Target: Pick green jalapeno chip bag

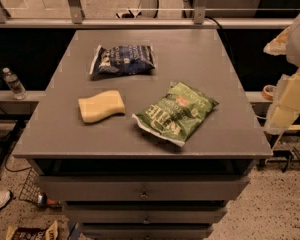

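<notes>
Hand: pale shape at the far right edge of the view [290,101], off the side of the surface [190,49] and well apart from everything on it.
Hand state: fully open; nothing seen in its hold.
Nearest item to hand: green chip bag [176,113], lying flat on the front right part of the surface, white lettering at a slant, one end close to the front edge.
Bag relative to hand: toward the left in the view and lower than the hand; bare surface and open air between the two; no contact.
Next item out: yellow sponge [101,105], beside the green chip bag on its far side from the hand, not touching it.
Farthest item: blue chip bag [123,59], toward the back, left of centre, well apart from the green chip bag.
Progress: judged at the outset; bag at rest on the surface, no approach, no grip, no lift.
Remaining: reach in over the bag, come down on it, close on it, raise it clear.
Access: judged open from above and from the hand's side.
Handling: glossy, crinkled wrapper; judged prone to slip or crumple under a shallow grip.
</notes>
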Tool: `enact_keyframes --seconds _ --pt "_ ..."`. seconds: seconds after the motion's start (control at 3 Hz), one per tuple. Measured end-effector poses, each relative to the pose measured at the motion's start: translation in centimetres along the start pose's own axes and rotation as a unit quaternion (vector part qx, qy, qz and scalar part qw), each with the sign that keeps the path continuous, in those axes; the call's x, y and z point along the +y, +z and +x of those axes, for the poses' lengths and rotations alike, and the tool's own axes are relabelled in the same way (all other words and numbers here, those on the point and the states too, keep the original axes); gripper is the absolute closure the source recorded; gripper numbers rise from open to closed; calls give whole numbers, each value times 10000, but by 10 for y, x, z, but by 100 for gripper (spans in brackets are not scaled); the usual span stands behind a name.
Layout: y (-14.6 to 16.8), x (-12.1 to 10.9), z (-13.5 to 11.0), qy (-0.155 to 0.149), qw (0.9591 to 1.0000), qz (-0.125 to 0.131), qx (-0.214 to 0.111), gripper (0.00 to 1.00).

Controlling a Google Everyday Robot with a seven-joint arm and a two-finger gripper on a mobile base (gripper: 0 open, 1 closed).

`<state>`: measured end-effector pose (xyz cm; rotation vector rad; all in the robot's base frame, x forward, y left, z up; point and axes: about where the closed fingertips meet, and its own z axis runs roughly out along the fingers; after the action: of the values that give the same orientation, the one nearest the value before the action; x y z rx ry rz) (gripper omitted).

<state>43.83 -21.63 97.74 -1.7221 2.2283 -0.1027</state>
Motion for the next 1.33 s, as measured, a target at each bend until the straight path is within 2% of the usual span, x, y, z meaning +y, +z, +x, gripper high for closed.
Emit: enact_keyframes --seconds 0.33,0.67,1.0,1.33 --pt "0 0 0 0 10000 1 0 0" --pt "17 14 -31 -720 9972 -174 -98 0" --pt "49 40 -82 -1960 9792 -463 -241 0" --pt "88 52 -120 -3017 9495 -754 -425 0"
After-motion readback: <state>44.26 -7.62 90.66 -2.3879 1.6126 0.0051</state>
